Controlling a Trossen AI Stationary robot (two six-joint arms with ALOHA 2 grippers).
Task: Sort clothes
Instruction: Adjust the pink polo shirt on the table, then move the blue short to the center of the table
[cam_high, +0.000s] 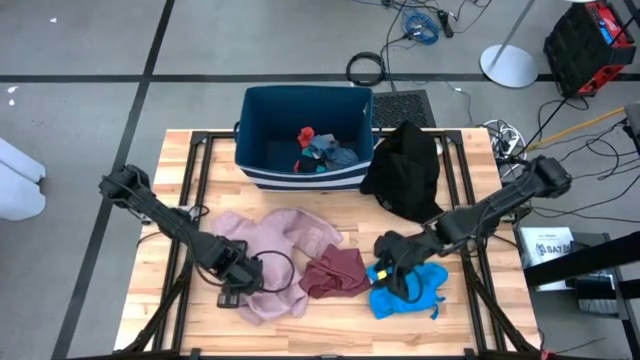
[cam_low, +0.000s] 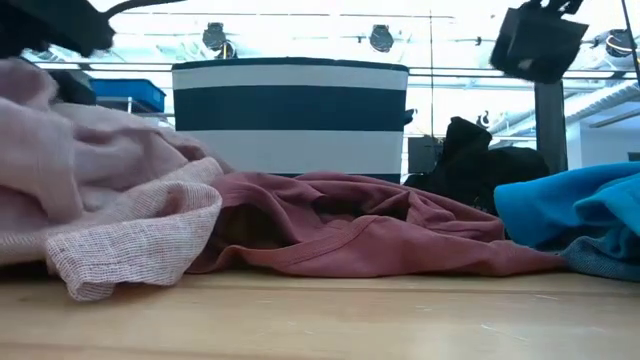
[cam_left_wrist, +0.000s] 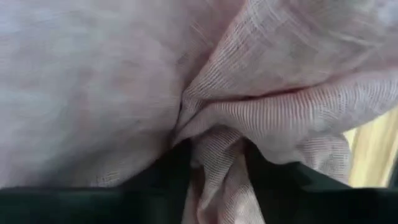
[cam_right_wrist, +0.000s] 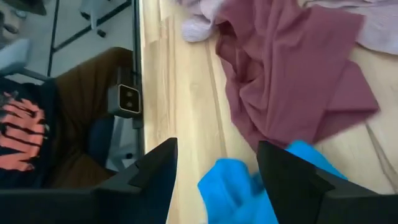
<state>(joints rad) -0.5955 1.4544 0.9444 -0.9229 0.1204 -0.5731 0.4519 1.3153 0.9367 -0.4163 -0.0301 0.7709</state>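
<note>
A pale pink garment (cam_high: 275, 240) lies crumpled on the table's near left. My left gripper (cam_high: 240, 280) is part open and opening on it. A maroon garment (cam_high: 335, 272) lies bunched at the near middle, and a bright blue one (cam_high: 410, 292) to its right. My right gripper (cam_high: 393, 268) is open above the blue garment's left edge (cam_right_wrist: 239, 186) and clear of it in the low view (cam_low: 540, 40). A black garment (cam_high: 405, 170) lies at the far right. Small red, teal and grey socks (cam_high: 320, 150) lie inside the bin. My left gripper has a bunched fold of the pink garment (cam_left_wrist: 214, 143) between its two fingers (cam_left_wrist: 161, 174), with several gathered layers. It is at the garment's near left part. The cloth rises toward the gripper (cam_low: 30, 100), and the rest of the garment lies on the table.
A dark blue bin with white stripes (cam_high: 300, 180) stands at the table's far middle. Bare wood shows along the near edge (cam_high: 330, 335). Beyond the near edge, the right wrist view shows a camera mount (cam_right_wrist: 127, 96) and a seated person's clothing (cam_right_wrist: 25, 130).
</note>
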